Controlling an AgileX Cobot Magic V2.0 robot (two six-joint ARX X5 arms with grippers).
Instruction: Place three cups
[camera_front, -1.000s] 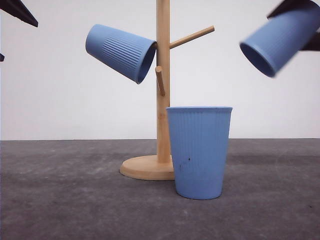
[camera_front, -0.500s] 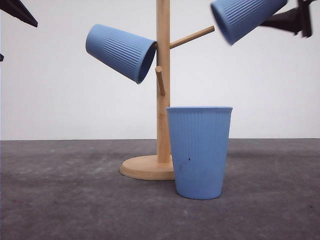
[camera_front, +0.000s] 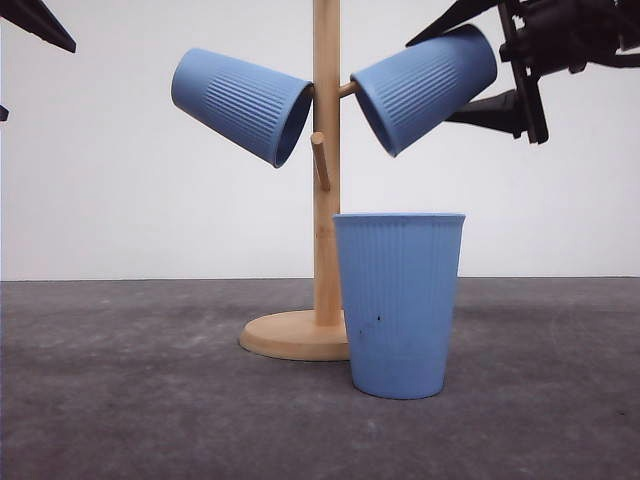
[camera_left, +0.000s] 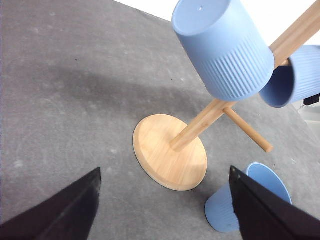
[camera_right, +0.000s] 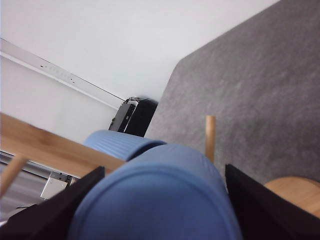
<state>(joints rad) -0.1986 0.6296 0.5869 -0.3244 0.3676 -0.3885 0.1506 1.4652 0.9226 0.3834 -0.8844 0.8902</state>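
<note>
Since half a second ago, your right gripper (camera_front: 500, 75) has swung its cup (camera_front: 425, 88) down and in: the mouth now sits over the upper right peg (camera_front: 347, 88) of the wooden stand (camera_front: 325, 180), where before it hung high and clear of the peg tip. The jaws are closed on that cup near its base, one finger above and one below. Whether the peg has reached the cup's bottom you cannot tell.

Another cup (camera_front: 243, 105) already hangs on the opposite peg, and the third cup (camera_front: 398, 305) stands upright on the table (camera_front: 120, 400), just in front of the stand's round base (camera_front: 292, 335).

These look like light, stiff cups with ribbed sides, so they should grip well, but a hard squeeze could flex the wall. Hold near the base, as you do now.

Your left gripper (camera_left: 165, 210) hangs wide open and empty above the table. Room is tight around the post; the short lower peg (camera_front: 320, 160) juts just under both hung cups. Back out along the peg's line, since a sideways nudge could rock the stand.
</note>
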